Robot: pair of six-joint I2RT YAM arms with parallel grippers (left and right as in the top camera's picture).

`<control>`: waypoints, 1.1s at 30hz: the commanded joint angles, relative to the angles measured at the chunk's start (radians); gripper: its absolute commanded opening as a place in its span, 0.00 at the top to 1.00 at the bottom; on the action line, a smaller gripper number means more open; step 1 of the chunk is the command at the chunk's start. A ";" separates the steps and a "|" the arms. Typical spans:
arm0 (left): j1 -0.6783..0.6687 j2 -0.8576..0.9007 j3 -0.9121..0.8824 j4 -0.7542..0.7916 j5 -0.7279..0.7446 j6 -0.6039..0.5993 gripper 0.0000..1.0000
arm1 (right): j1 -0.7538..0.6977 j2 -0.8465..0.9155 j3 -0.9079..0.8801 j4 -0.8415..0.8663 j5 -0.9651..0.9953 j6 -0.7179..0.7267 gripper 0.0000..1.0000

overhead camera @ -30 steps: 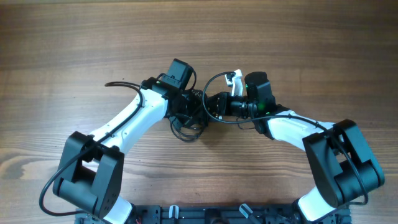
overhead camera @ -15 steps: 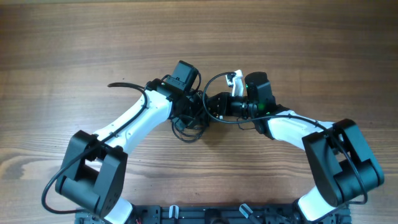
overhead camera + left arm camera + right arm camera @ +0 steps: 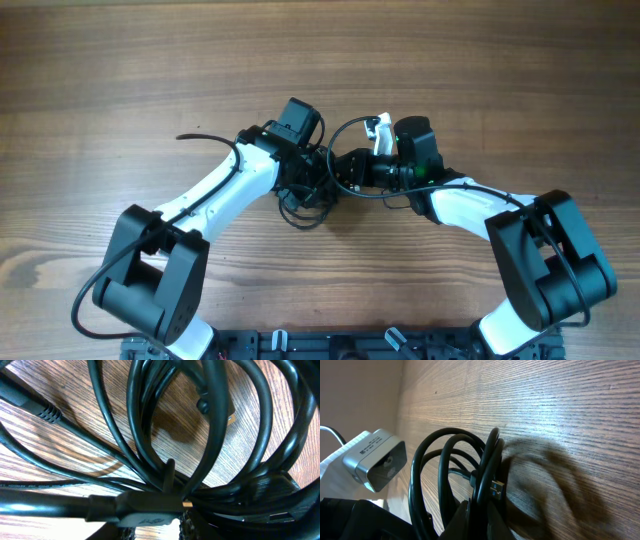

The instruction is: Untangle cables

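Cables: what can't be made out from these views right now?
- Tangle's crossings: overhead, cables mostly covered by both wrists, too small.
- Left claw: open or shut unclear; overhead a dark mass, left wrist view filled by cables.
- Loop ends: right wrist, cut off at bottom edge.

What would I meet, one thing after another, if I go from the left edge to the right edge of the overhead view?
left arm's black shoulder block → left arm's white curved link → bunch of thin black cables → right arm's white curved link → right arm's black shoulder block
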 commanded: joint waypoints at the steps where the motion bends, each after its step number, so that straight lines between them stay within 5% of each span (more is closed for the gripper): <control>1: -0.034 0.051 -0.034 0.011 -0.021 -0.005 0.77 | 0.015 0.003 0.009 0.025 -0.058 0.007 0.96; 4: -0.034 0.051 -0.039 0.031 -0.021 -0.005 0.84 | 0.015 0.003 0.009 0.024 -0.058 0.007 0.96; 19: -0.036 0.051 -0.115 0.106 -0.033 -0.064 0.82 | 0.015 0.003 0.009 0.025 -0.058 0.007 0.96; 26: -0.036 0.051 -0.137 0.162 -0.045 -0.076 0.96 | 0.015 0.003 0.009 0.024 -0.058 0.007 0.96; 33: -0.008 0.008 -0.137 0.154 -0.044 0.049 0.96 | 0.015 0.003 0.009 0.024 -0.057 0.005 0.96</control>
